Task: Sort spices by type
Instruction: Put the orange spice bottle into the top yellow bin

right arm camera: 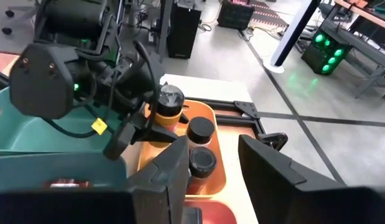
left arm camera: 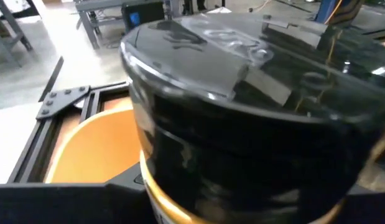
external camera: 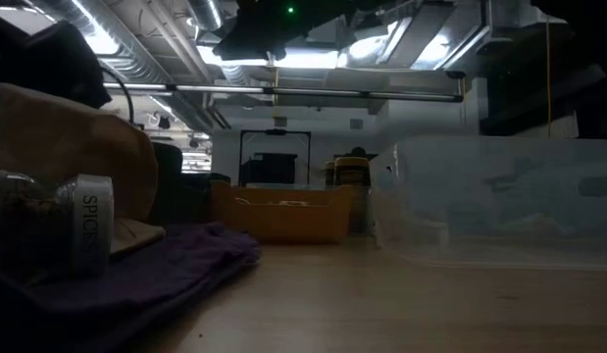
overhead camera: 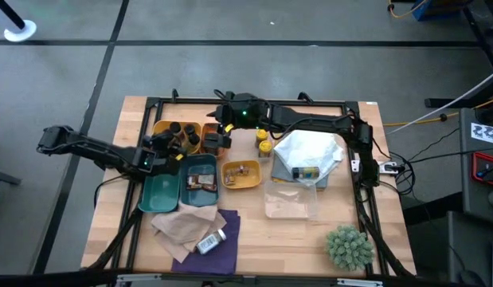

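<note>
My left gripper [overhead camera: 173,142] is at the orange tray [overhead camera: 165,127] and is shut on a black-capped spice jar [right arm camera: 169,102], which fills the left wrist view [left arm camera: 242,112]. Two more black-capped jars [right arm camera: 200,129] [right arm camera: 202,159] stand in that tray. My right gripper [right arm camera: 211,180] hovers open above the tray's right end [overhead camera: 218,137], touching nothing. Two yellow-capped jars [overhead camera: 264,141] stand on the table beside it. Another spice jar [overhead camera: 211,240] lies on its side on the purple cloth [external camera: 185,260]. My left gripper holds the black-capped jar by its orange body [right arm camera: 162,119], just below the cap, pinched between the two fingers [right arm camera: 137,127]. The fingers come from the table's left. The jar stands upright over the orange tray; whether its base rests on the tray I cannot tell.
Two teal trays [overhead camera: 160,193] [overhead camera: 200,182] and a yellow tray [overhead camera: 240,174] lie mid-table. A plastic bag holding a jar [overhead camera: 307,156], a clear container [overhead camera: 291,201], a tan cloth [overhead camera: 181,223] and a spiky green plant [overhead camera: 348,247] are also there. A dark frame rims the table.
</note>
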